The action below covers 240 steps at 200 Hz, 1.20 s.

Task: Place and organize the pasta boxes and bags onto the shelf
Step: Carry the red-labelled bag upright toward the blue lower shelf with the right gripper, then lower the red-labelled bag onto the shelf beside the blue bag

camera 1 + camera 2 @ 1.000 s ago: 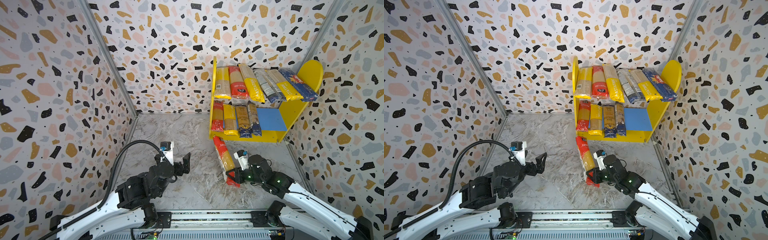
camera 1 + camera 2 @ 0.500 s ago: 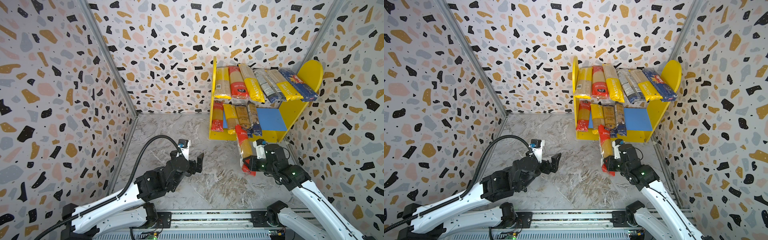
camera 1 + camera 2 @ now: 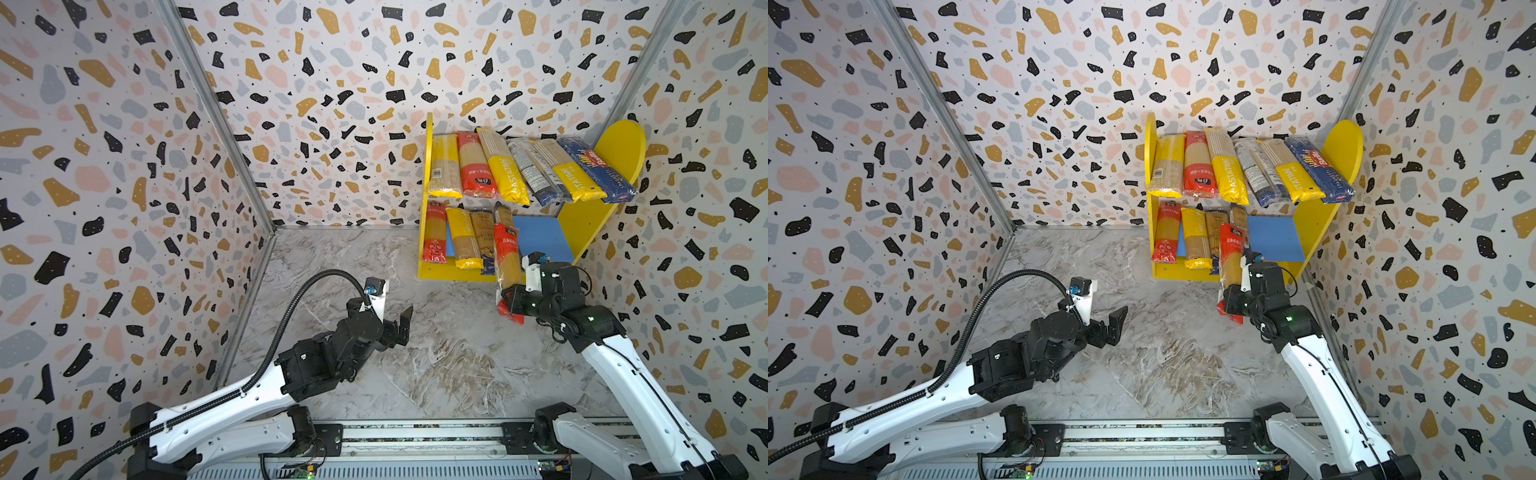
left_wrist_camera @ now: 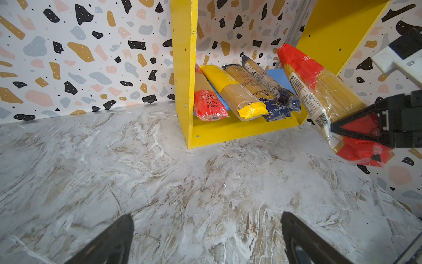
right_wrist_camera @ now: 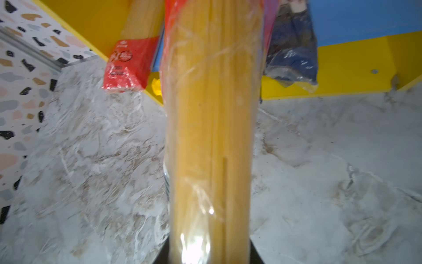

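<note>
Red pack [image 3: 506, 249], in hand at shelf [image 3: 619, 149] front, lower tier.
Right gripper [image 3: 508, 297] clenched on the pack's near red end. The pack is off the floor [image 3: 436, 353] and tilted, its far end over the blue board [image 3: 540, 239], above and partly in front of the dark blue packs [image 4: 277, 104]. Four packs lie on that board; six top packs [image 3: 509, 170] fill the tier above. Left gripper [image 3: 404, 326] hangs over the floor, jaws apart, holding nothing.

Both top views look down from high in front; both wrist views face the shelf [image 4: 182, 91], the right's closer.
</note>
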{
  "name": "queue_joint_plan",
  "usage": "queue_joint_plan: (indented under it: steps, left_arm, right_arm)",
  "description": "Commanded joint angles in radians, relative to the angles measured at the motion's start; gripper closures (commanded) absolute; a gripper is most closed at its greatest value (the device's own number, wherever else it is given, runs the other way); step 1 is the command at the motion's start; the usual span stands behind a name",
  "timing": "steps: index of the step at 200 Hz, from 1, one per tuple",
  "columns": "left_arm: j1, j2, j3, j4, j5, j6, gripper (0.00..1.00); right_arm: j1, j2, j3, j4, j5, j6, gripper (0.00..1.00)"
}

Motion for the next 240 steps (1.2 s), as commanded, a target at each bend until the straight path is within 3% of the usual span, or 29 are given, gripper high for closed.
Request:
queue_joint_plan:
  steps: [1, 80, 157, 240]
  left_arm:
    - [0.002, 0.019, 0.030, 0.041, -0.004, 0.038, 0.00]
    - [0.009, 0.045, 0.046, 0.037, -0.028, 0.061, 0.01]
    - [0.021, 0.081, 0.077, 0.032, -0.032, 0.088, 0.01]
    - [0.064, 0.124, 0.119, 0.007, -0.025, 0.107, 0.01]
  right_arm:
    - [-0.046, 0.017, 0.100, 0.144, 0.114, -0.087, 0.92]
    - [-0.208, 0.161, 0.142, 0.252, 0.142, -0.203, 0.92]
    - [-0.309, 0.308, 0.175, 0.403, 0.126, -0.217, 0.92]
    - [-0.320, 0.516, 0.327, 0.452, 0.153, -0.263, 0.92]
